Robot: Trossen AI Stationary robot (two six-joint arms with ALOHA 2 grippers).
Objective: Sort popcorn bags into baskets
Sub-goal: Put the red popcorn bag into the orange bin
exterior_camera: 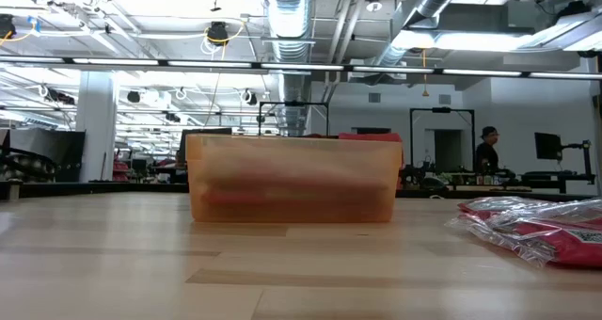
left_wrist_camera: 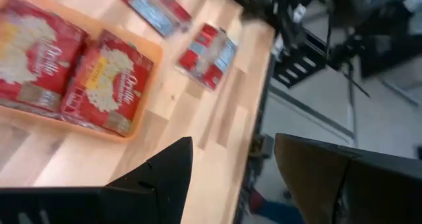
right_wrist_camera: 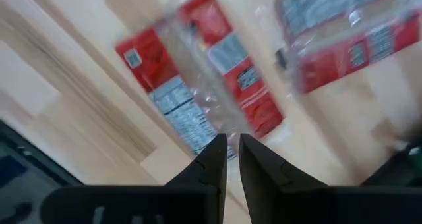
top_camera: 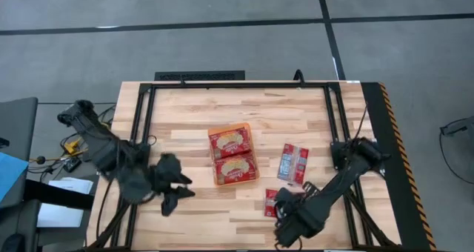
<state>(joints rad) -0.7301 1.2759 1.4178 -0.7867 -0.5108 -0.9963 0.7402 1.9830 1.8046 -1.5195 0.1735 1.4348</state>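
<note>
The orange basket (top_camera: 233,154) sits mid-table with two red popcorn bags (left_wrist_camera: 105,79) lying flat in it, popcorn picture up. Two loose packets lie back side up on the wood to its right, one farther (top_camera: 294,163) and one nearer (top_camera: 270,201). My right gripper (right_wrist_camera: 232,148) is over the nearer packet (right_wrist_camera: 198,92), its fingers shut to a thin slit. My left gripper (left_wrist_camera: 231,158) is half open, left of the basket toward the near edge (top_camera: 174,185). In the low view the basket (exterior_camera: 292,179) and one packet (exterior_camera: 546,228) show, but no gripper. My right gripper points down at the nearer packet's end (right_wrist_camera: 211,135) from above. I cannot tell whether its tips touch the wrapper or stand off it. The packet lies flat on the table.
Bare wood lies left of the basket and along the near edge. A black frame runs around the table top (top_camera: 148,104), with a yellow-black striped edge on the right (top_camera: 392,148). A person stands far off in the room (exterior_camera: 486,149).
</note>
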